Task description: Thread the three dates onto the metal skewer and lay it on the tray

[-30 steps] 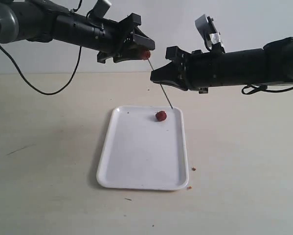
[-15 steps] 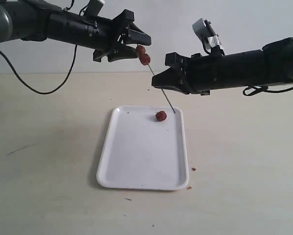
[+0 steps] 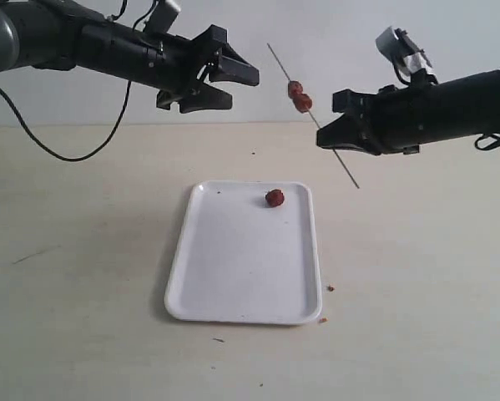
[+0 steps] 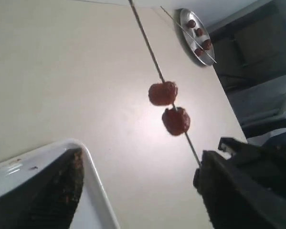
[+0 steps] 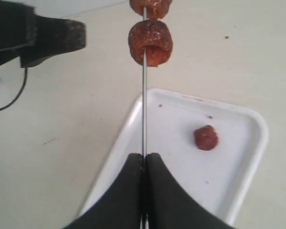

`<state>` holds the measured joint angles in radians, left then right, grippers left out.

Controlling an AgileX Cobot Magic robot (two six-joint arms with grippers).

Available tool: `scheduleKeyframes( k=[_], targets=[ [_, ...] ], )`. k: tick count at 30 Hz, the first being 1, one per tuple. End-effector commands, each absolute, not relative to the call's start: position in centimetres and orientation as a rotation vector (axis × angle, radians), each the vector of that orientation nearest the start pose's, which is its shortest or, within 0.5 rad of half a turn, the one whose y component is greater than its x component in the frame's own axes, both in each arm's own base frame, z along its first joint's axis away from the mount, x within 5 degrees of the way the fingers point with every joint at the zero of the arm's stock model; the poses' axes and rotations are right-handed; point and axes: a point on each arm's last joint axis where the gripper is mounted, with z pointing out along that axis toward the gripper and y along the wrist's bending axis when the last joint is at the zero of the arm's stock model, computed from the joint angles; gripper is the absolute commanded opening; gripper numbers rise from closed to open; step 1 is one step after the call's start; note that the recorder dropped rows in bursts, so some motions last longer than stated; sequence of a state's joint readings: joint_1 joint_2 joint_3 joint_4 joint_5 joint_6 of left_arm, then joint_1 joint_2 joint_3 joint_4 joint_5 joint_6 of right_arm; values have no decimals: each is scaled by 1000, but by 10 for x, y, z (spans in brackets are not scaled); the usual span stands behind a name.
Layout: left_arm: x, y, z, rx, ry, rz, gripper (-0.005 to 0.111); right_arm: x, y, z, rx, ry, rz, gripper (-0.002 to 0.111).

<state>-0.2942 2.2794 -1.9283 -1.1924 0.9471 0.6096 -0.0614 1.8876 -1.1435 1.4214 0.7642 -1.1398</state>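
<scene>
The thin metal skewer [image 3: 323, 134] slants in the air, with my right gripper [image 3: 326, 139] shut on its lower part. Two dates [image 3: 299, 95] sit close together on its upper half, also seen in the right wrist view as dates [image 5: 150, 42] on the skewer [image 5: 143, 109]. A third date [image 3: 274, 198] lies loose at the far right corner of the white tray [image 3: 179, 276]. My left gripper [image 3: 243, 90] hangs open and empty to the left of the skewered dates [image 4: 169, 107], apart from them.
Small reddish crumbs [image 3: 330, 288] lie on the table off the tray's near right corner. A black cable [image 3: 66, 153] trails under the left arm. The left wrist view shows a round metal dish [image 4: 195, 36] far off, holding several dark fruits and a rod.
My left gripper let go of the date and opened wide, staying to the left. My right gripper carried the skewer, with two dates on it, to the right.
</scene>
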Motion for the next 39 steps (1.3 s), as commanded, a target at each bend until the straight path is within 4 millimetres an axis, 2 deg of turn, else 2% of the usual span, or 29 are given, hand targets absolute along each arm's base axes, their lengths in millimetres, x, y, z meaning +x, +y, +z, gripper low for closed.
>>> scheduleKeyframes(
  k=[1, 3, 4, 6, 7, 9, 11, 14, 24, 30, 39],
  targets=[
    [449, -227, 224, 573, 2382, -1204, 68, 379, 15, 197, -169, 2370, 846, 0],
    [440, -244, 217, 655, 2437, -1081, 68, 373, 6, 188, -202, 2437, 785, 0],
    [431, -259, 213, 709, 2462, -999, 68, 367, 2, 181, -200, 2468, 772, 0],
    [418, -283, 206, 736, 2507, -873, 68, 360, 0, 169, -203, 2506, 741, 0],
    [415, -288, 204, 728, 2522, -816, 68, 358, -1, 166, -216, 2514, 720, 0],
    [405, -311, 192, 820, 2479, -546, 68, 355, -3, 161, -219, 2529, 677, 0],
    [399, -323, 184, 872, 2445, -365, 68, 354, -3, 160, -244, 2543, 670, 0],
    [397, -330, 172, 932, 2424, -213, 68, 352, -4, 158, -274, 2571, 648, 0],
    [417, -345, 159, 1045, 2350, -139, 68, 352, -4, 158, -268, 2572, 649, 0],
    [421, -346, 135, 1122, 2355, -101, 68, 352, -5, 158, -266, 2571, 643, 0],
    [424, -347, 117, 1141, 2349, -75, 68, 352, -5, 158, -266, 2571, 643, 0]
  ],
)
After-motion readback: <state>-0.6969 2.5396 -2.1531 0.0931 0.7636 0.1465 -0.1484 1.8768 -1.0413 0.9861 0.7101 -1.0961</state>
